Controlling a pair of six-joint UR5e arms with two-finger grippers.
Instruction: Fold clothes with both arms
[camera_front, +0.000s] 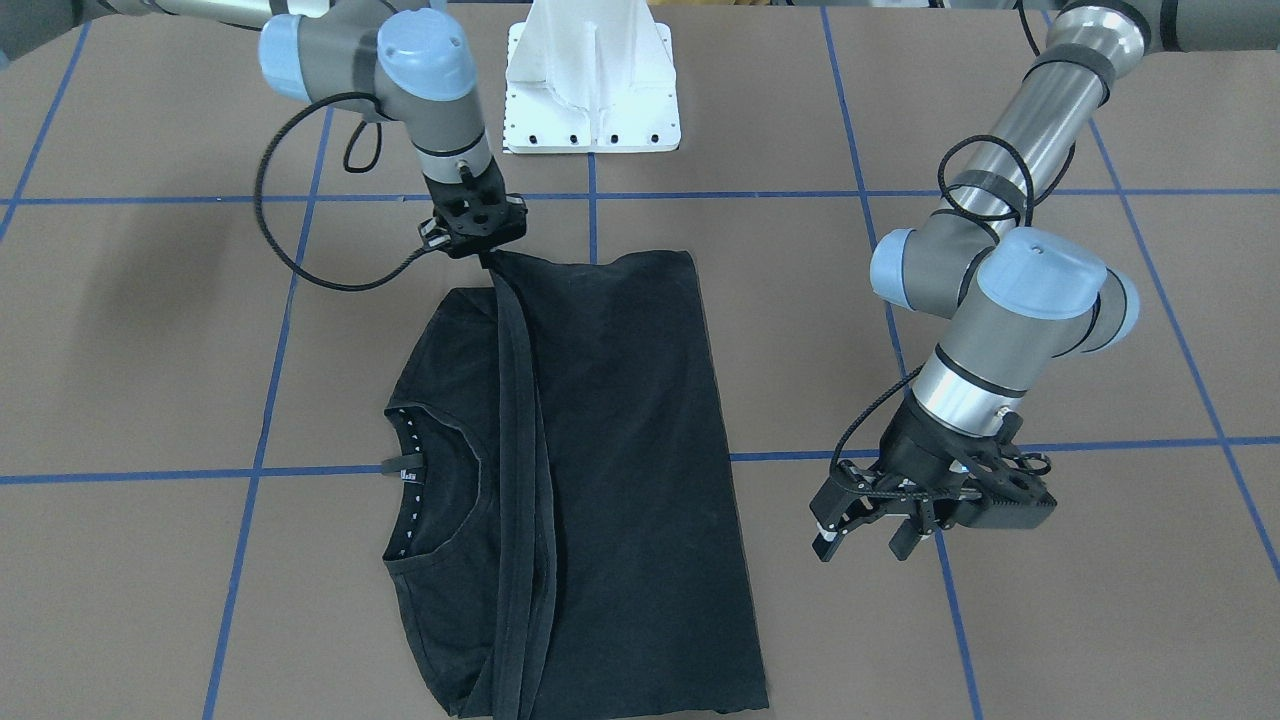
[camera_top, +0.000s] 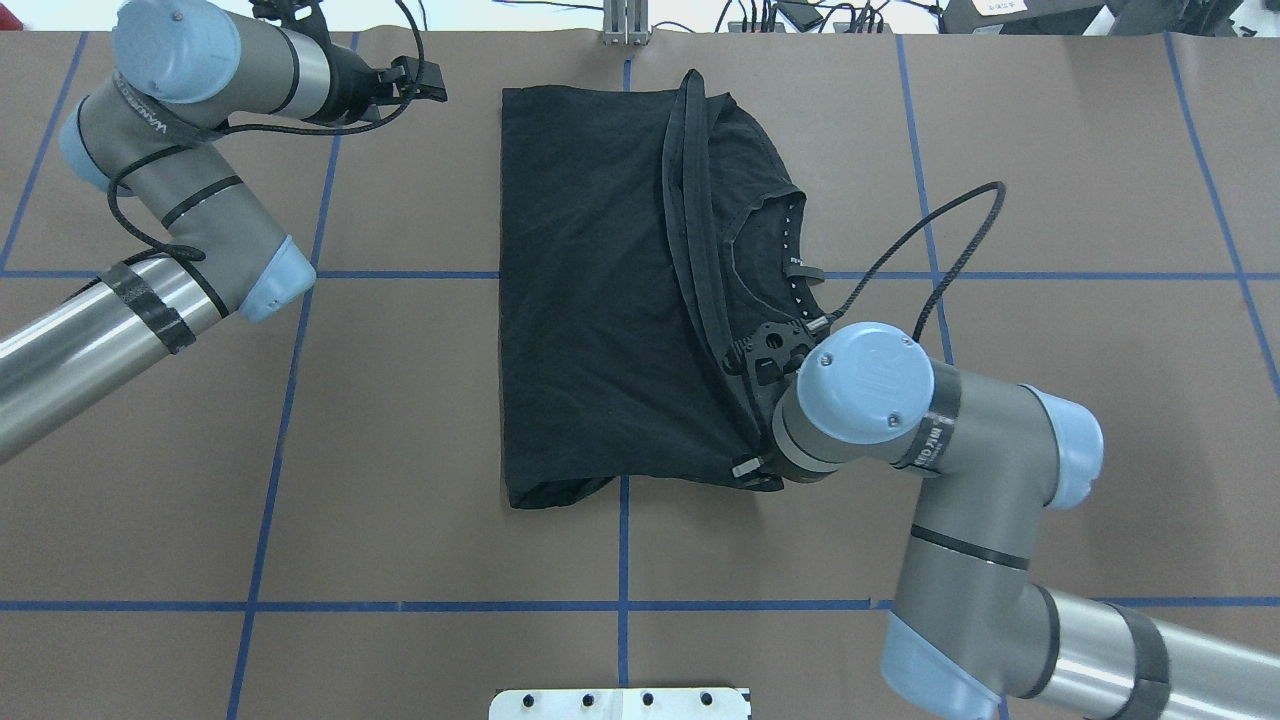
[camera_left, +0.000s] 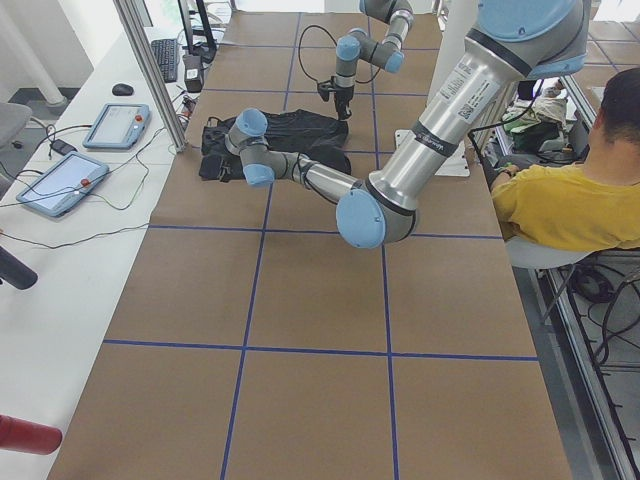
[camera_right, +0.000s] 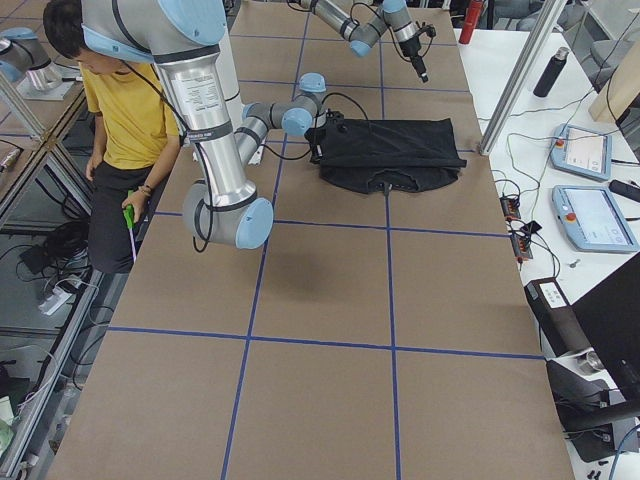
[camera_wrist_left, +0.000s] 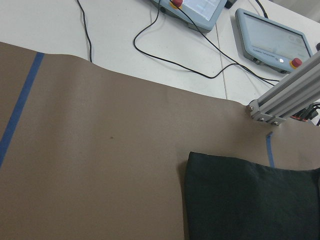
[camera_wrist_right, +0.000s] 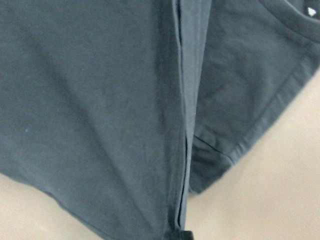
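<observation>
Brown paper table (camera_front: 150, 350) with a blue tape grid, and the black T-shirt (camera_front: 620, 450) lies straight out in front of the white base plate (camera_front: 590, 100), its collar (camera_front: 430, 480) toward the robot's right with the dotted inner band showing. Now look at the right gripper (camera_front: 482, 248): it is just in front of the base plate, clamped on the shirt's nearest edge. A taut ridge of fabric runs from it away from the plate, so that edge is lifted to travel without dragging. Over on the other side, farther from the base plate, the left gripper (camera_front: 862, 548) hangs with fingers spread and nothing in them, probably parked clear of the cloth. I'd call this mid-fold. The ridge's far end has no hold on it and could sag.
</observation>
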